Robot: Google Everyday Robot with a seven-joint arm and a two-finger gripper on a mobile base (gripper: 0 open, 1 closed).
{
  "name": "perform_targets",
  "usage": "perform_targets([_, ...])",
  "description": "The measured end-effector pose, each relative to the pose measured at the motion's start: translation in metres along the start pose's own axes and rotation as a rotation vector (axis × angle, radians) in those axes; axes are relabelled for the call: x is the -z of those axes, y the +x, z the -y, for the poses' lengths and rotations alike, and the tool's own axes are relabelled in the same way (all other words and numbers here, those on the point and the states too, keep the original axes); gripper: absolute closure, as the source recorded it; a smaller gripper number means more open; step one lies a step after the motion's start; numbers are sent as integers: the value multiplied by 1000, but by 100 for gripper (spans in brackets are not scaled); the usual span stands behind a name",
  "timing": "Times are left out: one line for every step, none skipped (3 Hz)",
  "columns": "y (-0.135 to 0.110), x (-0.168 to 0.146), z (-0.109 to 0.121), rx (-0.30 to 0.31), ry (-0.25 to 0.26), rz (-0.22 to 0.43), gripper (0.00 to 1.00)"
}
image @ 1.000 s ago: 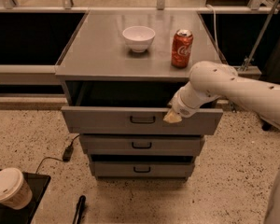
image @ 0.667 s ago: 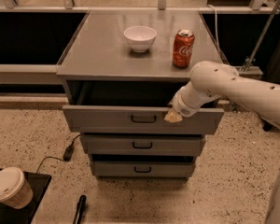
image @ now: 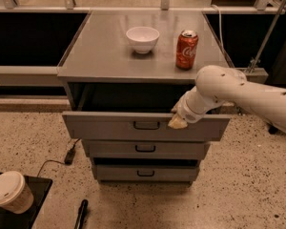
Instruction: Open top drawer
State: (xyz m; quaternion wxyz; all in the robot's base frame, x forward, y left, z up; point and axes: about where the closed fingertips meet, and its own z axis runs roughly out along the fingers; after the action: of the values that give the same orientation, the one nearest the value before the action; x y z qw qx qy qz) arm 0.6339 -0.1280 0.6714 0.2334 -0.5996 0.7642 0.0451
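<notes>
Nearest, at the lower left, a lidded paper coffee cup (image: 8,192) stands on a dark tray (image: 38,190), and a black pen-like stick (image: 81,213) lies just to its right on the speckled terrazzo floor (image: 248,185). A thin black cable (image: 62,159) trails towards the cabinet.

Above the two narrower lower drawers (image: 145,160), the top drawer (image: 109,126) juts out towards the near side. Its flat grey metal front with a small dark bar handle (image: 146,125) overhangs theirs, and a dark cavity shows behind it. Compared with a second ago the front sits slightly nearer, so the pull seems to be working. I judge the drawer partly open, with more travel likely left.

The gripper (image: 177,122) is at the top edge of the drawer front, right of the handle, its pale tan tip lying against the metal. Whether it is clamped on that edge or merely hooked over it, I cannot tell. The smooth, rounded white arm (image: 248,92) reaches in from the right.

Farther back, on the matte grey cabinet top (image: 105,56), a round white bowl (image: 143,38) sits left of an upright red cola can (image: 187,49), the two near but apart. Neither has shifted
</notes>
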Motion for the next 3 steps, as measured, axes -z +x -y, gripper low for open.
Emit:
perform_targets([4, 7, -18, 6, 9, -1, 100])
perform_targets([2, 11, -18, 6, 9, -1, 100])
perform_targets([6, 16, -30, 10, 15, -1, 100])
